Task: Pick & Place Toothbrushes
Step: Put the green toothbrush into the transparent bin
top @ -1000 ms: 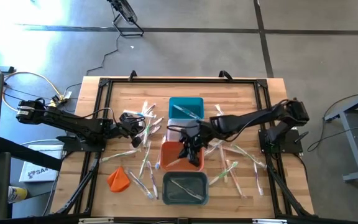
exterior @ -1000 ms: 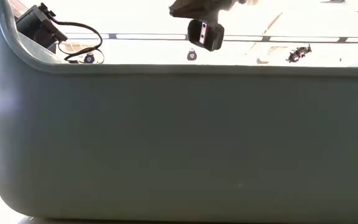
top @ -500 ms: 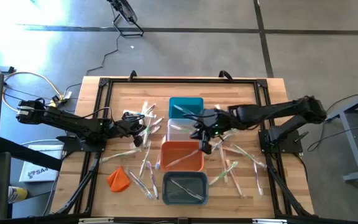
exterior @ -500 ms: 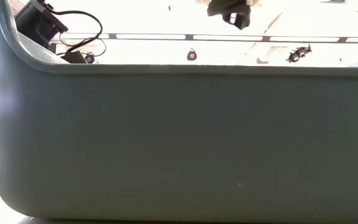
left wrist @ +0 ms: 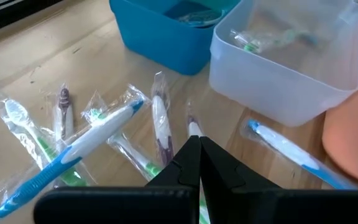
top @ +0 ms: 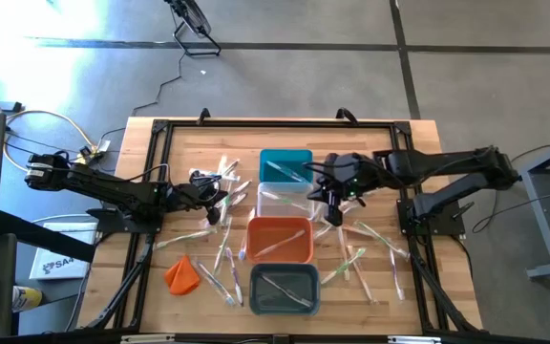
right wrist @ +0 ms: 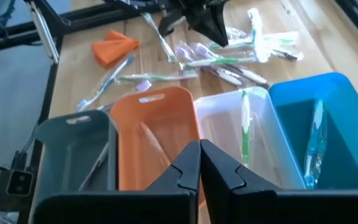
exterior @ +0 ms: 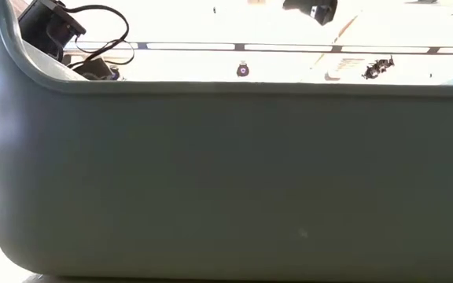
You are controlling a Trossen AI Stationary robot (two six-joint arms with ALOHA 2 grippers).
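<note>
Wrapped toothbrushes point(top: 220, 182) lie scattered left of the bins, and more point(top: 366, 244) lie to the right. A teal bin point(top: 299, 156), a clear bin point(top: 267, 203), an orange bin point(top: 294, 252) and a grey bin point(top: 308, 303) form a column mid-table, each with toothbrushes inside. My left gripper point(top: 213, 206) is low among the left toothbrushes with its fingers shut point(left wrist: 197, 144). The pale end of one toothbrush point(left wrist: 193, 128) lies right at its fingertips. My right gripper point(top: 332, 198) hovers just right of the clear bin, shut and empty point(right wrist: 199, 149). My left gripper comes in slanting down from the table's left. Its shut fingertips sit at the pale end of a toothbrush point(left wrist: 193, 128) lying on the wood. I cannot tell whether they touch it or hold it.
An orange cloth-like lump point(top: 181, 274) lies near the table's near left. The grey bin's wall point(exterior: 226, 181) fills the low view. A black frame point(top: 160, 129) borders the tabletop. Bare wood shows at the far right corner point(top: 399, 139).
My right gripper has moved from over the orange bin toward the table's far right, past the clear bin's right side. A toothbrush now shows lying in the orange bin where the gripper had been.
</note>
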